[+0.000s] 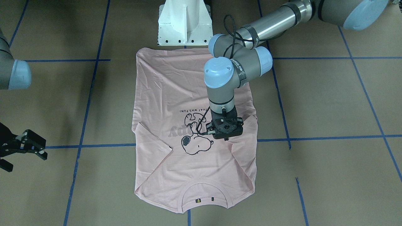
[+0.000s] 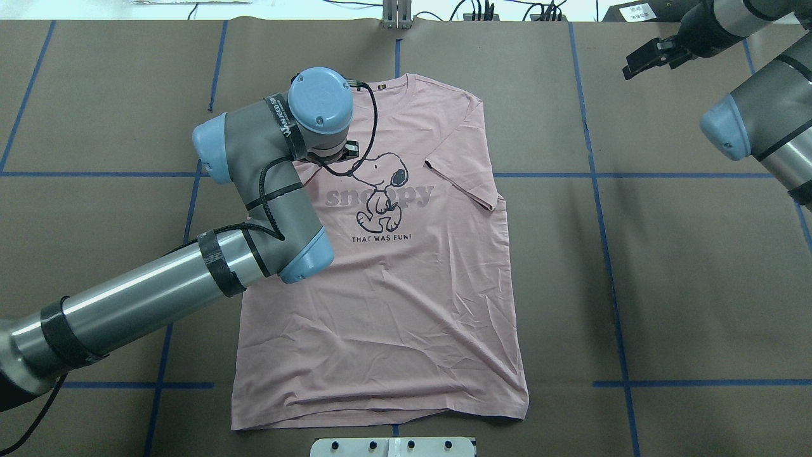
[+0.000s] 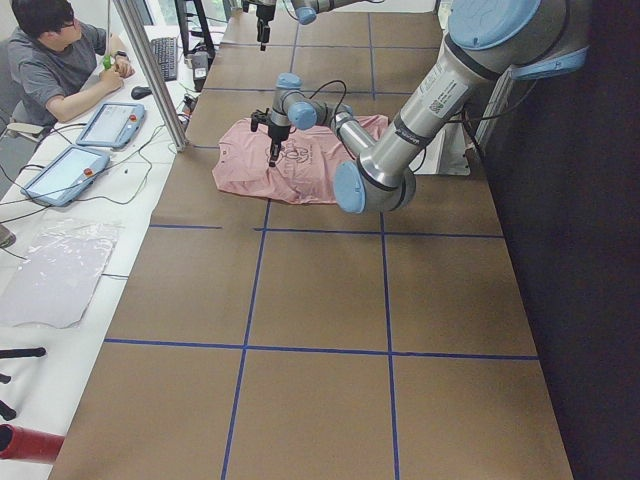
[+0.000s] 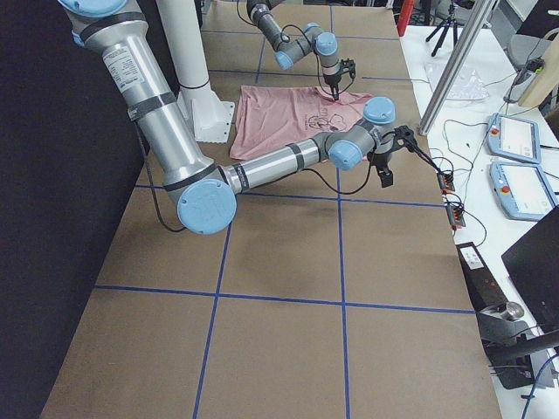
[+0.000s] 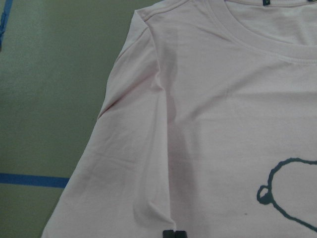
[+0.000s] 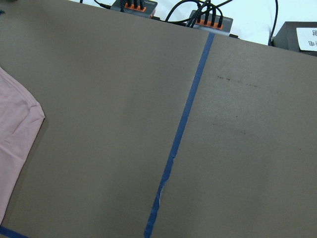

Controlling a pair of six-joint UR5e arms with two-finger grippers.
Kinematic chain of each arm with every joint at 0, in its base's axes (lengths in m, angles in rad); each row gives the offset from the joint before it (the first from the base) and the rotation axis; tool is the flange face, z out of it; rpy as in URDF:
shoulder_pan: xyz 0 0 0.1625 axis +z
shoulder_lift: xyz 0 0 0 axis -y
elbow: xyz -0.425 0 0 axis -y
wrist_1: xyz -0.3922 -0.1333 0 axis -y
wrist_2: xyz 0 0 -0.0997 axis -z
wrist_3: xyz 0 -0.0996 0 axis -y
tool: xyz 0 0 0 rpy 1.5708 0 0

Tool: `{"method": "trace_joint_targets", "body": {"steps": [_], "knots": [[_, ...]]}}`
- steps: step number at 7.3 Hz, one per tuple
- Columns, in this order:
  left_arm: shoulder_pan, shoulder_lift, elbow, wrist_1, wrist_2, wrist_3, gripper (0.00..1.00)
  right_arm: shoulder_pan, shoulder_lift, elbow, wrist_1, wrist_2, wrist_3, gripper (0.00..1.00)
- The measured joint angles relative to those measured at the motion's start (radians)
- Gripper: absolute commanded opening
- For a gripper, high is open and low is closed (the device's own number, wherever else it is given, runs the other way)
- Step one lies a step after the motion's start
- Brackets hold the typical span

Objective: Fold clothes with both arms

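Observation:
The pale pink Snoopy T-shirt (image 2: pixel 406 304) lies flat, print up, collar (image 1: pixel 204 188) towards the table's far edge. The sleeve (image 2: pixel 460 181) on my right side is folded in over the chest. My left gripper (image 1: pixel 226 138) points down at a slight slant over the shirt's other shoulder, beside the Snoopy print (image 1: pixel 196 138). In the left wrist view its fingertips (image 5: pixel 174 234) are pressed together above the shirt (image 5: pixel 213 139); whether they pinch cloth is not visible. My right gripper (image 1: pixel 27 161) hovers open over bare table off the shirt's side, holding nothing. Only a shirt corner (image 6: pixel 12 144) shows to the right wrist.
The white pedestal base (image 1: pixel 185 25) stands just behind the shirt's hem. Blue tape lines (image 2: pixel 596 174) grid the brown table. Cable boxes (image 6: pixel 133 6) sit at the far edge. A person (image 3: pixel 55 60) sits at a side desk with tablets (image 3: pixel 110 122).

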Motion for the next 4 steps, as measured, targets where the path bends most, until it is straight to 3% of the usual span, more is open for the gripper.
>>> {"method": "trace_joint_targets", "body": {"steps": [2, 4], "knots": [[-0.001, -0.004, -0.008, -0.003, -0.005, 0.031, 1.00, -0.002, 0.003, 0.006, 0.001, 0.002, 0.015, 1.00], [-0.003, 0.053, -0.137, -0.003, -0.045, 0.100, 1.00, -0.045, -0.002, 0.076, -0.007, 0.002, 0.156, 1.00]]}}
